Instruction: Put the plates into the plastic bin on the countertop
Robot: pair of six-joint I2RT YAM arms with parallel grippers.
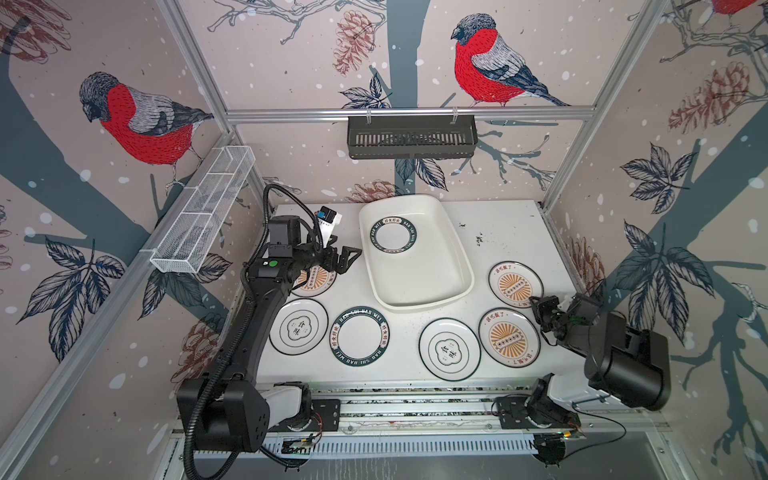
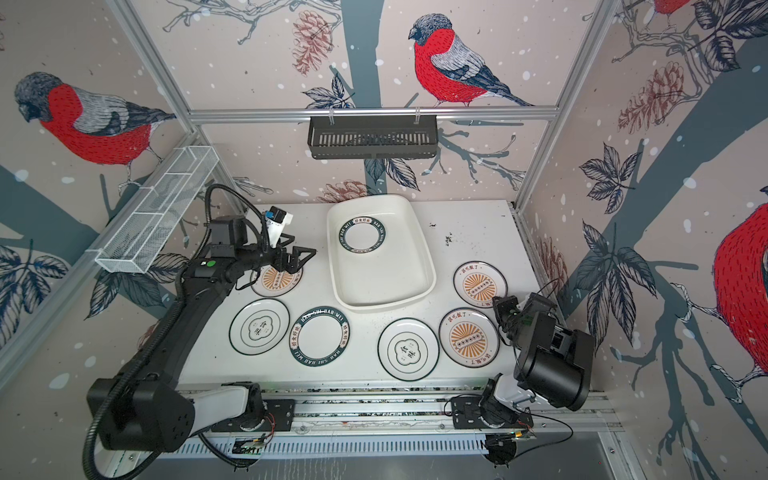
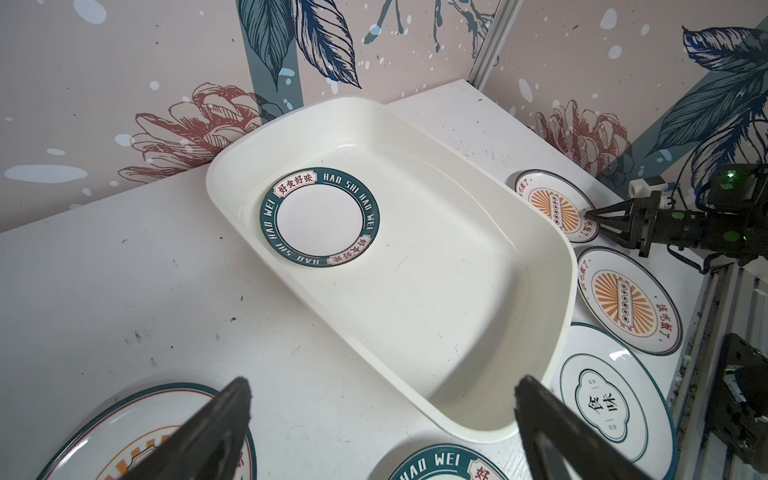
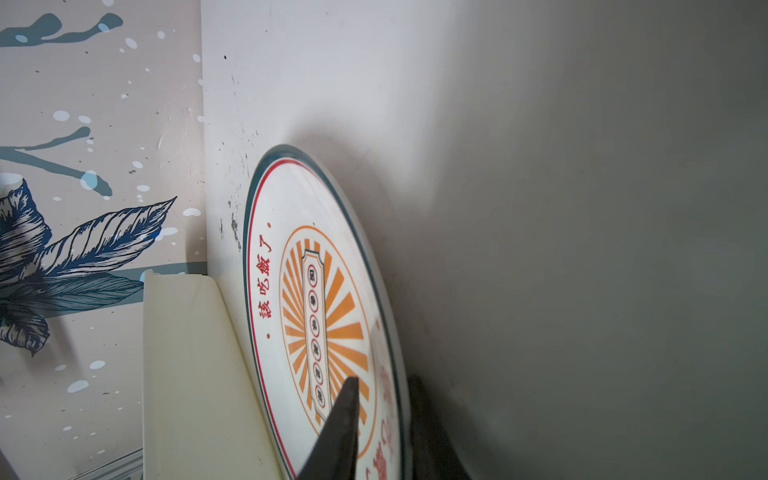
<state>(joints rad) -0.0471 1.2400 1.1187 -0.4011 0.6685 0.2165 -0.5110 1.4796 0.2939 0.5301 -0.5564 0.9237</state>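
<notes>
Both top views: we list one lettered plate (image 1: 392, 235) inside the plastic bin (image 1: 424, 274); six more lie on the countertop (image 1: 490, 232).
Left wrist: we note the left gripper (image 3: 382, 382) spread wide, empty.
Right wrist: we record the right gripper (image 4: 386, 380) closing on the rim of a sunburst plate (image 4: 316, 249) near the bin.

Left gripper (image 1: 344, 251) hangs with jaws spread wide; right gripper (image 4: 384, 380), held low, closes on a plate (image 4: 291, 208) rim between its fingers.

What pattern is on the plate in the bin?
The plate has a dark-green lettered rim, plain white centre; best in left wrist view.
</notes>
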